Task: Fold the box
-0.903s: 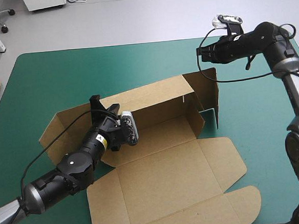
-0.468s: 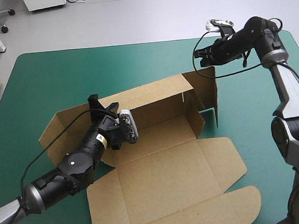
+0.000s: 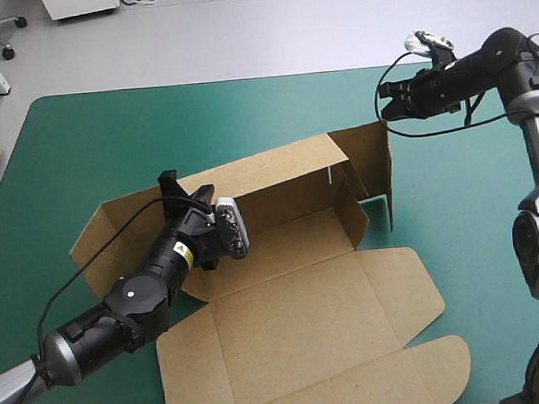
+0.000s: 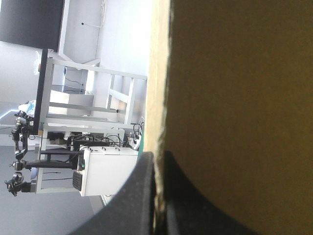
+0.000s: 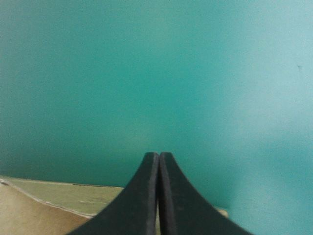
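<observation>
High view: the brown box (image 3: 294, 283) lies mid-table on the teal-green cover (image 3: 107, 130), back wall raised and lid flat toward the near edge. My left gripper (image 3: 171, 186) is at that wall's top edge and my right gripper (image 3: 385, 101) is above the raised right end flap, apparently clear of it. Left wrist view: my left fingers (image 4: 137, 196) pinch the wall's edge, so I judge the step to be holding the wall upright. Right wrist view: my right fingers (image 5: 142, 196) are pressed together over bare cover, board just beneath; the next move likely calls for bringing them onto the end flap to turn it inward.
</observation>
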Robot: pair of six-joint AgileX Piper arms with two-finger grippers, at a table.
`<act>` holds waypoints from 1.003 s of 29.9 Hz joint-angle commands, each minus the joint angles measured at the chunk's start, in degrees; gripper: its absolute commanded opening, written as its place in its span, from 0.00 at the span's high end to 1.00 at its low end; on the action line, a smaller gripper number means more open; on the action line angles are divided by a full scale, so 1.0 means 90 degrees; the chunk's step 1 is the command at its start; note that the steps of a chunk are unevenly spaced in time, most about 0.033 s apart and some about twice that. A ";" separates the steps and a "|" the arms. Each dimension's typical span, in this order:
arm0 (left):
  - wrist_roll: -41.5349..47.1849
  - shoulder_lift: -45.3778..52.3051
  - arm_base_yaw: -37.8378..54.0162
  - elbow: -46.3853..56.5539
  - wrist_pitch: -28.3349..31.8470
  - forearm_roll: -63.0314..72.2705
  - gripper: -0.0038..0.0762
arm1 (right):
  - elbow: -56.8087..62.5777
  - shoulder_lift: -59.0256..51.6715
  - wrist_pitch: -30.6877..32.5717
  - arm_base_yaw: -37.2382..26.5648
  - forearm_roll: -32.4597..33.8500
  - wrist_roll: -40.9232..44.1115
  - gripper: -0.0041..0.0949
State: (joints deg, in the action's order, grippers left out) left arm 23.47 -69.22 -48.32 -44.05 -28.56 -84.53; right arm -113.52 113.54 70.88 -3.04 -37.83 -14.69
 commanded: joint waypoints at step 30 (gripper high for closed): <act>0.0335 0.0110 -0.0028 -0.0193 -0.0086 -0.0056 0.97 | 0.2326 -0.1449 0.0056 -0.0053 -0.1414 -0.1079 0.99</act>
State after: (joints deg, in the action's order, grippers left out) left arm 24.77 -69.22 -48.32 -44.09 -28.50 -84.53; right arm -92.97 104.93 70.38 -3.04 -46.93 -22.81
